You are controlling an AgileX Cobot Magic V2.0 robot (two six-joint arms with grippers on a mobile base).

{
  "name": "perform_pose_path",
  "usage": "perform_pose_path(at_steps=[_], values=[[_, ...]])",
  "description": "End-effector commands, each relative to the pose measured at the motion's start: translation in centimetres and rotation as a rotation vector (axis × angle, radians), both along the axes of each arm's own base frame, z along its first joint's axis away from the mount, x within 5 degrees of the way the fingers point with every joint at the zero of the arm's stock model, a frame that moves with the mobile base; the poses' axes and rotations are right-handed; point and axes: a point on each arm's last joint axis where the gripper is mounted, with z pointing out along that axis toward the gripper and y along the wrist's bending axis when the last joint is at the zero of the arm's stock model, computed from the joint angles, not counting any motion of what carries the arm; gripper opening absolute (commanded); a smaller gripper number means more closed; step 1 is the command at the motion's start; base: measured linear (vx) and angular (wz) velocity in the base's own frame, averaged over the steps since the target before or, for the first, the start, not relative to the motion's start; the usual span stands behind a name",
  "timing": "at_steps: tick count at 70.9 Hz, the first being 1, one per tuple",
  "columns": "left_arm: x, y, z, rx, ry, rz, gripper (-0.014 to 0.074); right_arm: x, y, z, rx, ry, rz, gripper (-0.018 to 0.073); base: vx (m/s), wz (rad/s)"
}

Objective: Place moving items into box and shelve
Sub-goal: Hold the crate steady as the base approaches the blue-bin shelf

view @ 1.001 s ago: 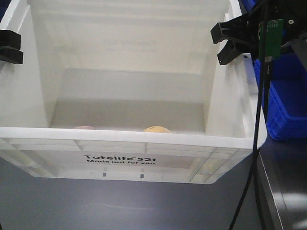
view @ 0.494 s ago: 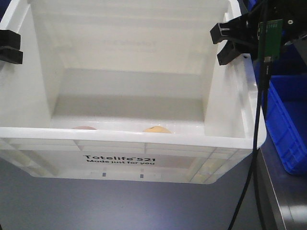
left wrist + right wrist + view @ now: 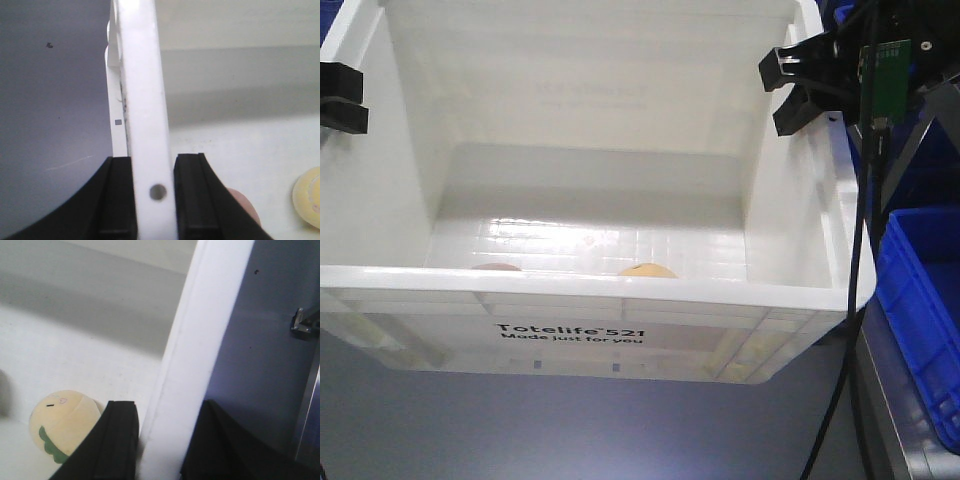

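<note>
Two grippers pinch the white box (image 3: 570,284) by its opposite side rims, a hold that looks meant for carrying rather than packing. The left gripper (image 3: 154,162) is clamped narrowly on the left rim, one black finger outside the wall and one inside, with the white plastic filling the gap between them. The right gripper (image 3: 167,412) does the same on the right rim toward the far corner, straddling the wall with no slack visible. Gripping both sides at once would keep the wide tote level and stop it swinging, which a single arm could hardly manage.

Both moving items already lie on the box floor against the front wall. The pink item (image 3: 497,267) sits toward the front left corner, and the yellow item (image 3: 645,270), a bun-like lump with a small drawn face and green trim, sits near the middle of that wall. The two are apart, and neither gripper touches them.

The loading part of the job appears finished and the shelving part remains. Whether the box rests on anything underneath cannot be told from these views. A blue bin (image 3: 920,320) stands beyond the front right corner, close enough that a sideways carry would need care, and the loose items could roll if the box tips.
</note>
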Motion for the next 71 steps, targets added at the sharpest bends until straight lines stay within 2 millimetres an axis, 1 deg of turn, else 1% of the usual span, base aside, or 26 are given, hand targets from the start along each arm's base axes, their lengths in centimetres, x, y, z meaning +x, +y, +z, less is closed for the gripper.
perform_pose_path(at_steps=[1, 71], values=[[-0.44, -1.02, 3.20, -0.152, -0.193, -0.009, -0.0004, -1.73, 0.95, 3.29, 0.159, -0.108, 0.063, -0.0003, 0.40, -0.03], [-0.44, -1.02, 3.20, -0.152, -0.193, -0.009, -0.0004, -1.73, 0.95, 3.29, 0.159, -0.108, 0.063, -0.0003, 0.41, 0.01]])
